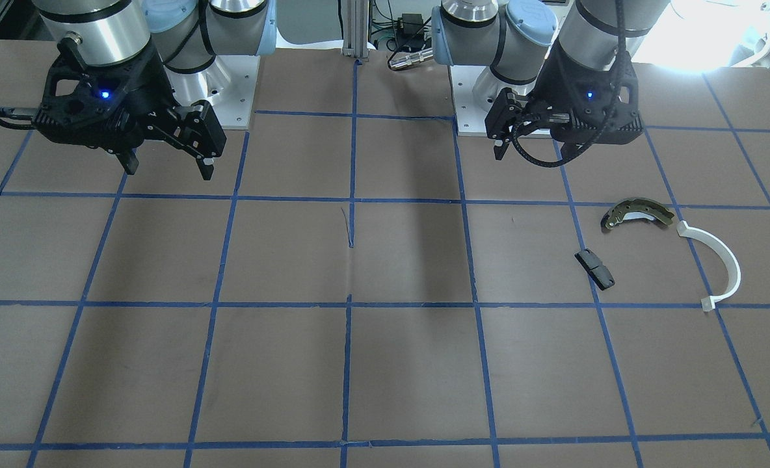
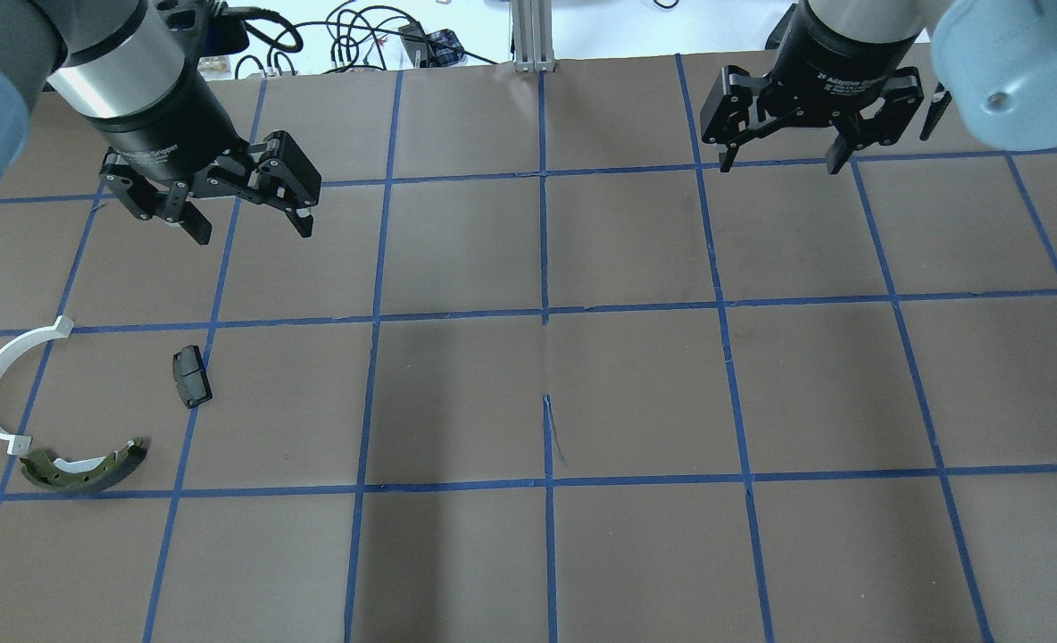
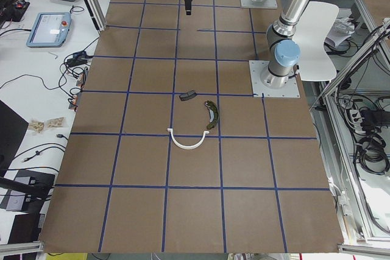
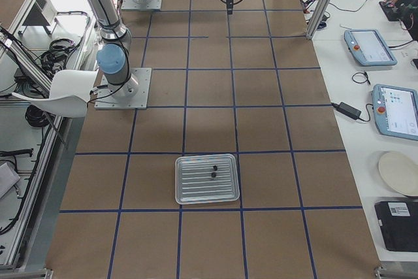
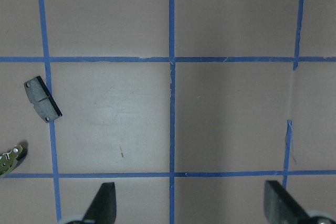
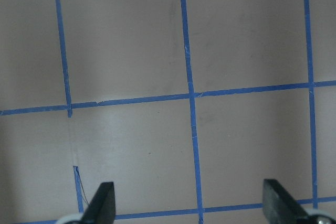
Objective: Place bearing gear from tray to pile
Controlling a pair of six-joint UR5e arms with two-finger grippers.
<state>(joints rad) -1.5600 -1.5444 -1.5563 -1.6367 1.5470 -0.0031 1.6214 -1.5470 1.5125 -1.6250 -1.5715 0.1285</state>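
Pile (image 2: pixel 82 469) near left gripper (image 2: pixel 252 232), on its outboard side; gripper spread wide, empty. Right gripper (image 2: pixel 780 165) likewise released; I hold it idle. Tray (image 4: pixel 208 202) well outboard of it. Bearing gear (image 4: pixel 213 175) inside, tiny; probably hard, slick, dense. I'd pinch across its rim.

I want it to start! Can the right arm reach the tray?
Probably yes: the right gripper hangs open, and only bare table lies between it and the tray.
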